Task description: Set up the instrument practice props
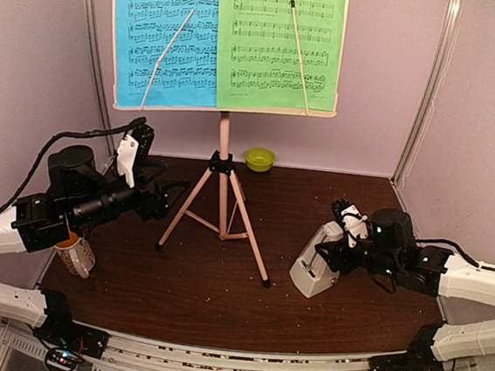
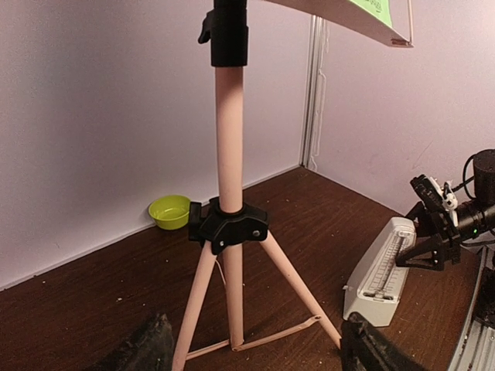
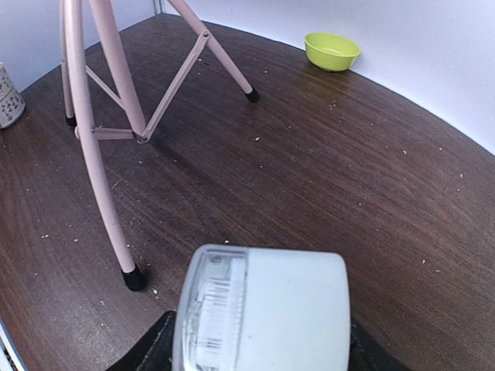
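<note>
The pink music stand (image 1: 224,139) stands on its tripod mid-table, with a blue sheet (image 1: 165,37) and a green sheet (image 1: 279,39) side by side on its desk under thin wire holders. My left gripper (image 1: 169,194) is open just left of the tripod. In the left wrist view its dark fingertips (image 2: 147,348) frame the stand's legs (image 2: 232,294) from a distance, touching nothing. The white metronome (image 1: 312,272) sits at the right with its base on the table. My right gripper (image 1: 333,251) is shut on the metronome's upper part, which fills the space between its fingers (image 3: 147,352).
A white mug (image 1: 76,255) with a yellow inside stands under the left arm near the table's left edge. A lime-green bowl (image 1: 260,159) sits by the back wall behind the stand. Purple walls close in the back and both sides.
</note>
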